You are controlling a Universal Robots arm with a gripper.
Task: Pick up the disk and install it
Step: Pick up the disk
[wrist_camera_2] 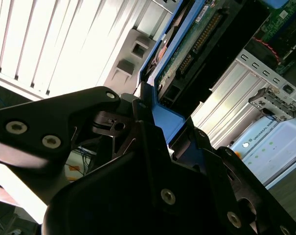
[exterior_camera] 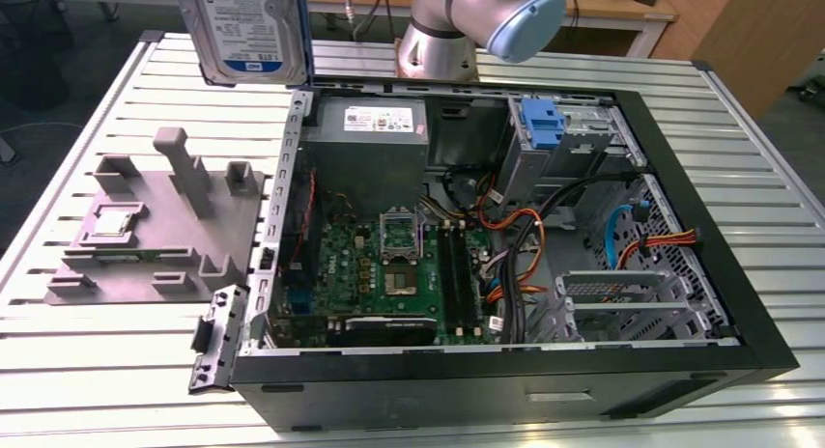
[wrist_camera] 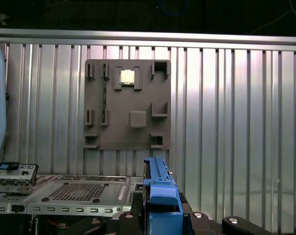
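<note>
The disk (exterior_camera: 245, 33), a silver-grey drive with a white-and-blue label, hangs upright in the air above the back corner of the open computer case on the exterior view's left. In the second wrist view my gripper (wrist_camera_2: 150, 120) is shut on the disk's blue side rail, and the drive's green circuit-board underside (wrist_camera_2: 196, 44) extends away from the black fingers (wrist_camera_2: 138, 161). The first wrist view looks down along the blue rail (wrist_camera: 160, 193), which stands between the gripper's black parts (wrist_camera: 160, 220).
The open computer case (exterior_camera: 722, 303) lies on the slatted metal table (exterior_camera: 116, 371). Its drive bay holds a blue bracket (exterior_camera: 548, 125), beside a grey power supply (exterior_camera: 374, 129). A grey fixture (exterior_camera: 155, 226) carrying a chip (exterior_camera: 114, 219) sits on the exterior view's left. The arm's base (exterior_camera: 451, 33) stands behind the case.
</note>
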